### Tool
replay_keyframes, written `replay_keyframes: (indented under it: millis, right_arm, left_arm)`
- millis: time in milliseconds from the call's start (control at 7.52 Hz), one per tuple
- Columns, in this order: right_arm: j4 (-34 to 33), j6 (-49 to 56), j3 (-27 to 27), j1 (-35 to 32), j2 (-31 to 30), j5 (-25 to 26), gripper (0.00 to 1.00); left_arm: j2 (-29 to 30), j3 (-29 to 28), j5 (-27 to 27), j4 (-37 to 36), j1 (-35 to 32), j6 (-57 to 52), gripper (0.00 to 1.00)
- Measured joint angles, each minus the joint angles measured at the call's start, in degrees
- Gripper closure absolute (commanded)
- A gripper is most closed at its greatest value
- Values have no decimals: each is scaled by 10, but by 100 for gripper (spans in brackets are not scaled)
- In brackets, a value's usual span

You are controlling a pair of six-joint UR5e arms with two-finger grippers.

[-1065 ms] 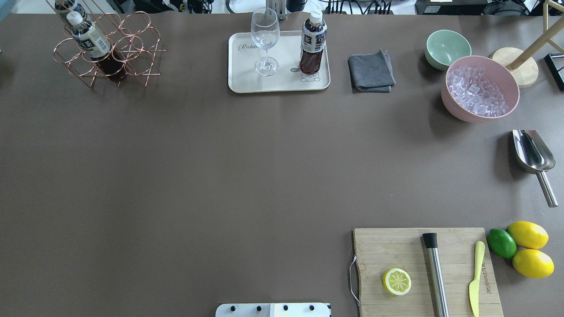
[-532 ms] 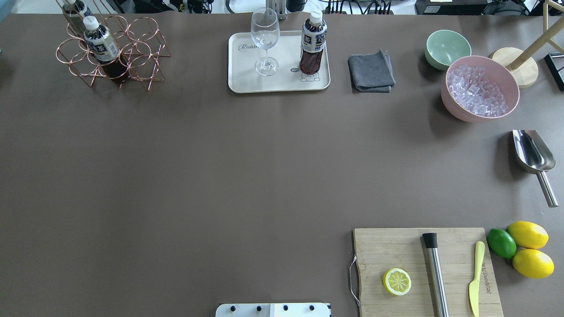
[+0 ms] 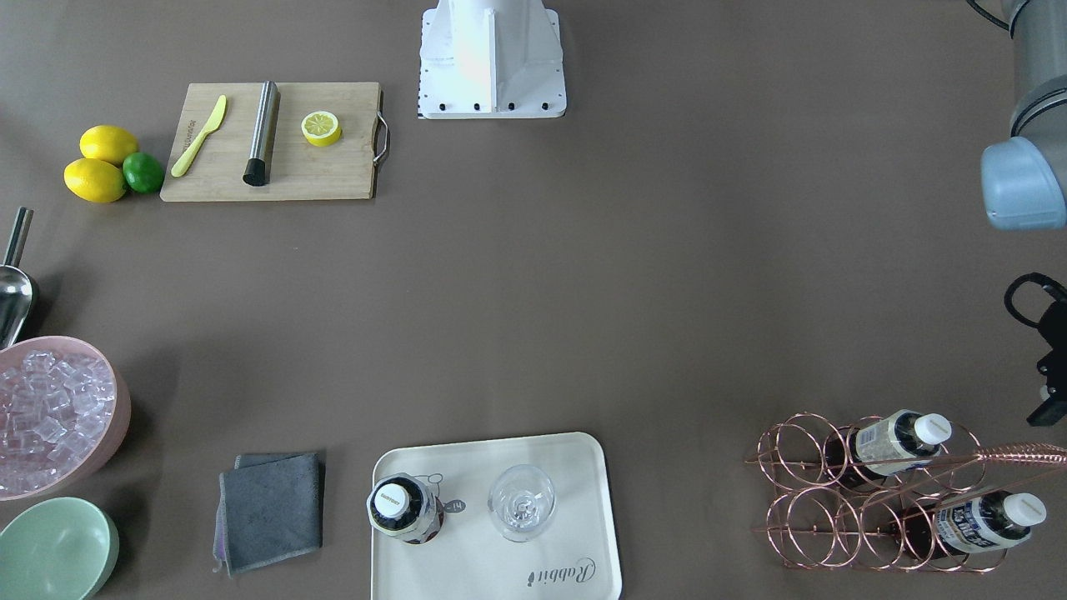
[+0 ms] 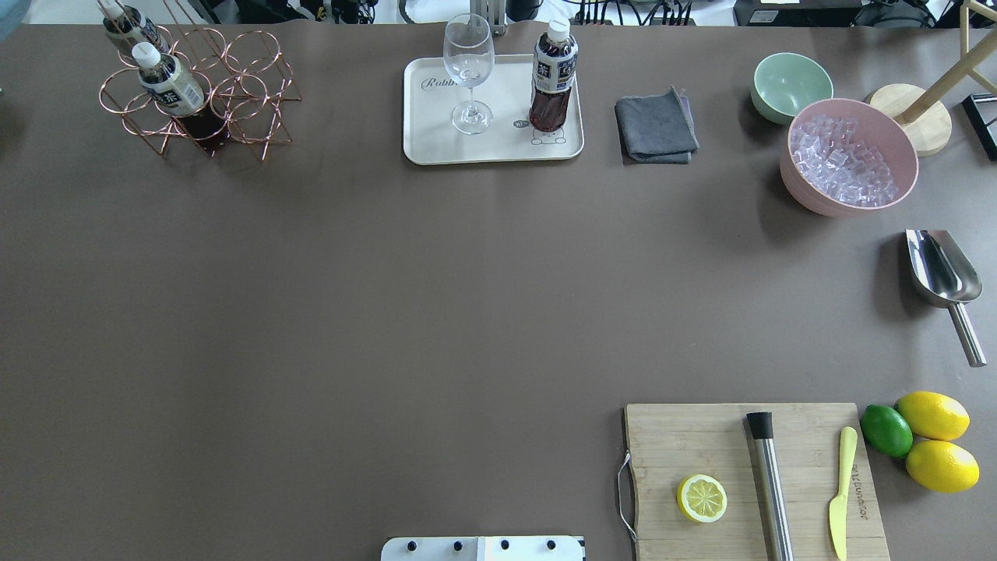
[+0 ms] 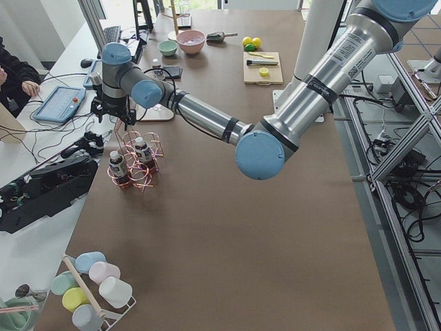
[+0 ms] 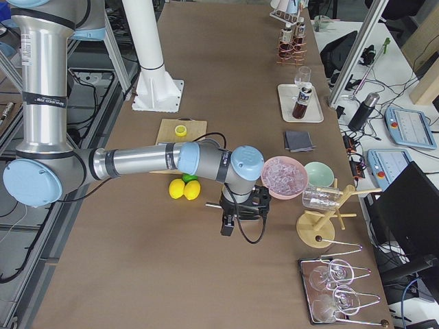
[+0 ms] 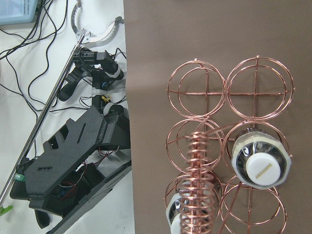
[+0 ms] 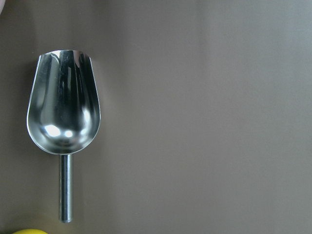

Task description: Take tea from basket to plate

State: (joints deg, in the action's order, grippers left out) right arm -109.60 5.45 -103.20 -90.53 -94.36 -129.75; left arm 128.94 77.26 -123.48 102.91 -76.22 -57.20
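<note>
The copper wire basket [image 4: 241, 86] stands at the table's far left corner and holds two tea bottles [image 4: 167, 84] [image 4: 125, 19]. A third tea bottle [image 4: 554, 74] stands upright on the cream plate [image 4: 436, 132], beside a wine glass [image 4: 468, 70]. My left gripper [image 5: 117, 114] hangs just over the basket's long handle [image 7: 200, 185]; its wrist view looks straight down on the basket [image 7: 226, 122] and a bottle cap [image 7: 263, 168]. It is open. My right gripper [image 6: 228, 225] hovers above the steel scoop [image 8: 63, 112]; it is open.
A pink bowl of ice [image 4: 849, 156], a mint bowl [image 4: 790, 86] and a grey cloth [image 4: 656, 125] sit right of the plate. A cutting board [image 4: 670, 444] with a lemon half, muddler and knife lies front right, with lemons and a lime [image 4: 886, 430] beside it.
The basket has shifted a little. Its bottles have swung and shifted slightly with it. The bottle on the plate has not moved.
</note>
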Motion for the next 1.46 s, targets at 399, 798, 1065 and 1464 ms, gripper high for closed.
replay_keyframes:
  millis: [399,798,1065,1464]
  right_arm:
    - [0,0,0,0,0,0,0]
    - [1,0,-6,-1,9,-12,0]
    - [1,0,-5,-2,5,-31,0]
    - [1,0,3,-3,3,-31,0]
  left_arm:
    - [-5,27,-3,2,-4,83,2]
    - [-59,56,1,158,-19,357,2]
    - [-99,60,8,286,-22,629,2]
    - [-135,63,76,321,-43,722,2]
